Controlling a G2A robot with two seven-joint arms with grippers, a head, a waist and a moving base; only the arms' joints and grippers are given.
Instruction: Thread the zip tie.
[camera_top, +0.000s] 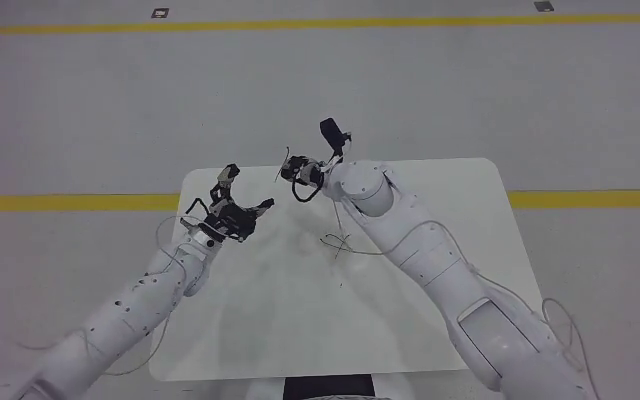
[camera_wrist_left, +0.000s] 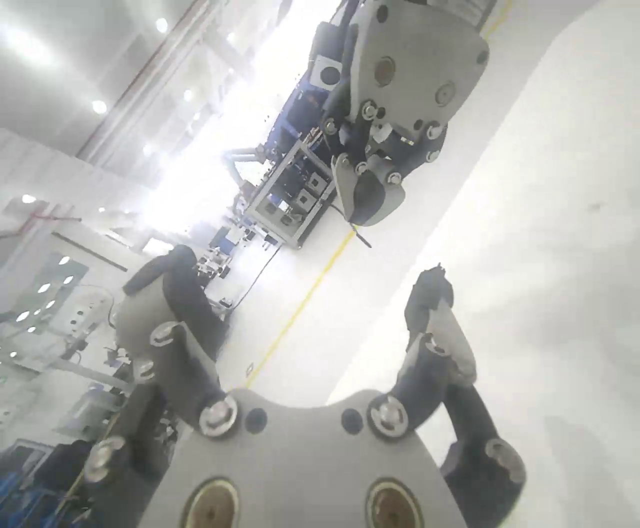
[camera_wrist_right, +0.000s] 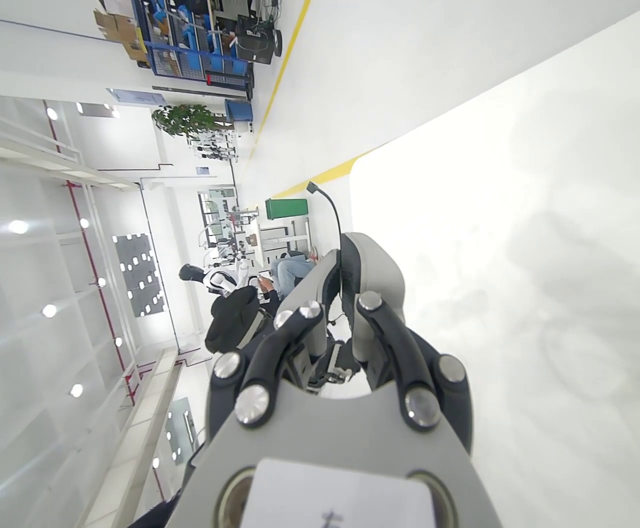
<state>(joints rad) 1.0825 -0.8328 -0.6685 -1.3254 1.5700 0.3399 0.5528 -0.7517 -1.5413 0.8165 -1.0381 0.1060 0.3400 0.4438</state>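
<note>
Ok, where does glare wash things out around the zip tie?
Left wrist view: hall lights flare white in the background past the right gripper, but the zip tie tip poking from it reads dark. Right wrist view: the table is blown out near white. Top view: even light, no glare.

Zip tie (camera_wrist_right: 313, 188): thin black strap, small square head at the free end; not looped; pinched between the closed fingers of the right gripper (camera_wrist_right: 344, 245); curves out past the fingertips; held in the air over the table's (camera_top: 450, 200) far edge.
</note>
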